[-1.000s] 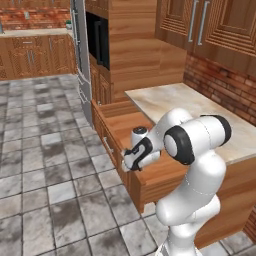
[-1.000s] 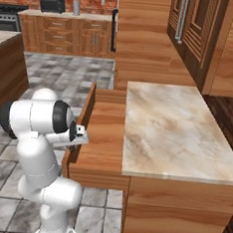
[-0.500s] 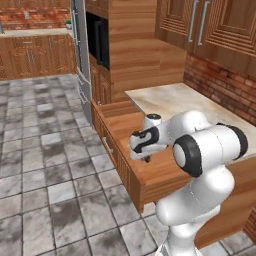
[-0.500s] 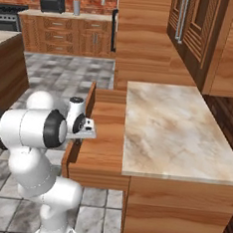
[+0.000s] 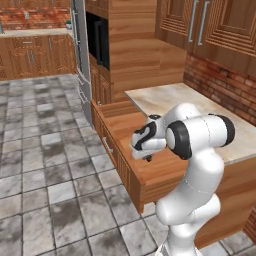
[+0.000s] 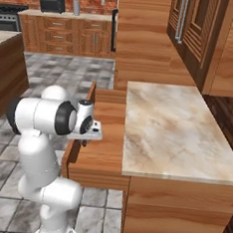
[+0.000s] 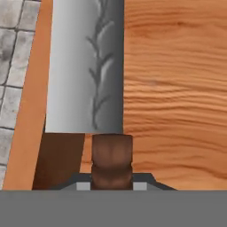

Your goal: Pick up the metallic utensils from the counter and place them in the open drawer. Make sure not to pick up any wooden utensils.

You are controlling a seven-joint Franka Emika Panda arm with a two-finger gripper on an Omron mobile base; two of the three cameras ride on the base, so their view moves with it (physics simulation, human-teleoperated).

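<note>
Knife [image 7: 84, 71], cleaver-like, is pinched by its dark handle in the gripper [image 5: 145, 156], which has been swung from the near front edge to above the open drawer [image 5: 150, 172]. Beyond it the drawer's wooden floor is seen, so release is judged close.

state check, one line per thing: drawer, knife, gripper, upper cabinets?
open drawer: pulled out, wooden floor bare where visible.
knife: gripped by its dark handle, grey blade stretching out over the drawer floor beside the front wall; cannot tell whether it touches the floor.
gripper: shut on the knife handle, over the drawer.
upper cabinet doors: closed.
counter: marble top beside the drawer.
</note>
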